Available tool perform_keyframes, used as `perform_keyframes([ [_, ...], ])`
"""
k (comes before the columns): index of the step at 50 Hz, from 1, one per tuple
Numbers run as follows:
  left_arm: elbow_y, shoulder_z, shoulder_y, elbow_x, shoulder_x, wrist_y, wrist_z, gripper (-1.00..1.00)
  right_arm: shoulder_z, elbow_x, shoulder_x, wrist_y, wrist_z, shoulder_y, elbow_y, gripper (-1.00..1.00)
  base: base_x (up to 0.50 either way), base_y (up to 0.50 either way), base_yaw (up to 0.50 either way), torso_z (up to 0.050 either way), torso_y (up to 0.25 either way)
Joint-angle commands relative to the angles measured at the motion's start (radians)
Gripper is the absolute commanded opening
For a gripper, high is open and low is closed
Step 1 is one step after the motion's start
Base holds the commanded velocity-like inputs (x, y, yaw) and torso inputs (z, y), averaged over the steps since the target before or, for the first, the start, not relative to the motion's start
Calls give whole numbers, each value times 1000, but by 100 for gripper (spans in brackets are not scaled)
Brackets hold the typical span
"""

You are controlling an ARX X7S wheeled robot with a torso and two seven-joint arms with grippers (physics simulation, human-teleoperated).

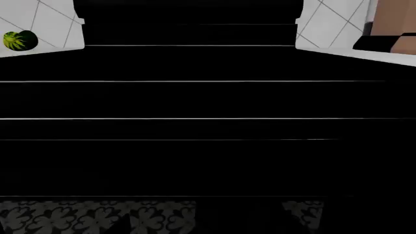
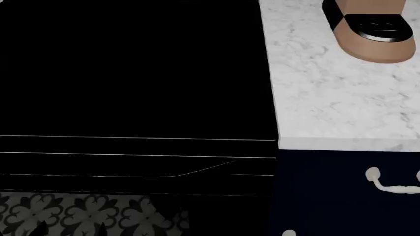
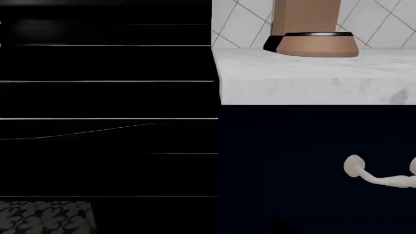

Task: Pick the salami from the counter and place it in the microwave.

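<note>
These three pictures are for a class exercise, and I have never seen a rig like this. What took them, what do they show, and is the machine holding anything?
They are simulator renders from a wheeled robot with two arms. One camera sits on its head, looking forward and down; the other two sit on its wrists.

The head view shows a white marble counter with a tan appliance base with a black band standing on it. Below the counter is a dark cabinet front with a pale handle. Beside it is a large black appliance front.

The left wrist view catches a green-and-yellow object by the tiled wall.

Only dark gripper fingertips show at the bottom edge of the wrist views, and nothing can be seen held. The salami is not visible.
</note>
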State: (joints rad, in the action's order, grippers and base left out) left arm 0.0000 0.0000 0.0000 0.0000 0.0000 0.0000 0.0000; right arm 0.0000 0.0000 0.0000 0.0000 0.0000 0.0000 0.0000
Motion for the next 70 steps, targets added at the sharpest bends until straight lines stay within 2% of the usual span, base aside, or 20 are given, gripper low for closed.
perform_keyframes([
  [1, 0, 11, 0, -10, -10, 0, -11, 100, -15, 127, 127, -10, 149, 8, -1, 100, 0, 0, 0, 0, 0],
  [2, 0, 9, -2, -21, -7, -7, -20, 100, -152, 121, 128, -12, 154, 8, 3, 100, 0, 0, 0, 0, 0],
  [6, -2, 37, -8, -24, -25, -31, -54, 100, -157, 123, 130, -5, 156, 16, 15, 100, 0, 0, 0, 0, 0],
  [19, -3, 79, 7, -78, -58, 18, -45, 100, -175, 123, 136, -5, 169, 18, 17, 100, 0, 0, 0, 0, 0],
  [20, 45, 82, 16, -103, -63, 0, -29, 100, -174, 119, 141, 6, 176, 8, -6, 100, 0, 0, 0, 50, 10],
  [30, 54, 90, 3, -116, -78, 17, -46, 100, -181, 116, 149, 49, 199, 20, -64, 100, 0, 0, 0, 50, 0],
  [38, 146, 107, 23, -116, -94, -18, -62, 100, -184, 113, 157, 69, 215, 20, -94, 100, 0, 0, 0, 50, 0],
  [43, 284, 101, 0, -144, -116, -128, -75, 100, -170, 111, 189, 152, 230, 29, -188, 100, 0, 0, 0, 50, 0],
  [45, 326, 95, -30, -141, -130, -163, -84, 100, -160, 121, 205, 190, 228, 38, -240, 100, 0, 0, 0, 50, 0],
  [47, 387, 69, -75, -187, -142, -259, -89, 100, -139, 126, 226, 251, 237, 55, -304, 100, 0, 0, 0, 50, 0],
  [50, 422, 46, -133, -191, -160, -280, -102, 100, -113, 121, 262, 315, 248, 71, -386, 100, 0, 0, 0, 50, 0],
  [52, 472, 17, -178, -252, -168, -372, -103, 100, -82, 136, 285, 361, 251, 80, -442, 100, 0, 0, 0, 50, 0],
  [57, 490, 15, -268, -271, -202, -424, -87, 100, -37, 162, 329, 474, 252, 125, -545, 100, 0, 0, 0, 50, 0],
  [64, 528, -31, -453, -377, -229, -647, -109, 100, 13, 215, 381, 614, 232, 238, -609, 100, 0, 0, 0, 50, 0],
  [70, 514, -28, -523, -391, -250, -695, -107, 100, 32, 253, 414, 698, 208, 345, -615, 100, 0, 0, 0, 50, 0],
])
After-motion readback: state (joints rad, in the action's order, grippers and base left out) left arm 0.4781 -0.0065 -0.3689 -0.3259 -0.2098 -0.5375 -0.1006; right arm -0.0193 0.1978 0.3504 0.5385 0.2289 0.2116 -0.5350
